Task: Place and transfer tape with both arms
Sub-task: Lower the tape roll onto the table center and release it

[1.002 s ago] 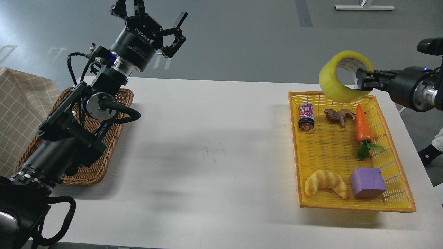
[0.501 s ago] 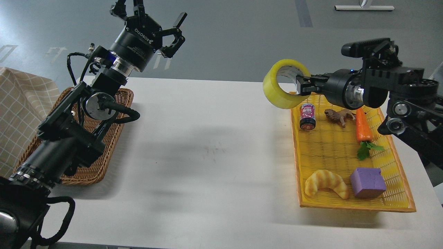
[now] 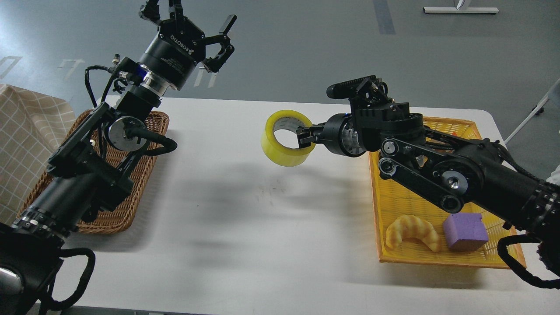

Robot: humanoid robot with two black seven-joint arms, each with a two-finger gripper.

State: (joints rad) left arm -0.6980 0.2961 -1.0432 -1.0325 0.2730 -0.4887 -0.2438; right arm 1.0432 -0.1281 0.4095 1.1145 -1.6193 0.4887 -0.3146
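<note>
My right hand [image 3: 305, 139] clamps the tape [image 3: 286, 138] by its wall — one finger inside the core — above the worktop [image 3: 245, 227], mid-scene; my left hand [image 3: 192, 26] is raised far left, fingers spread. Light, stiff, probably slick: best taken across the free rim.

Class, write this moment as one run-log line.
right gripper: shut on tape, above table | left gripper: open, raised, empty | phase: carrying toward handover
</note>
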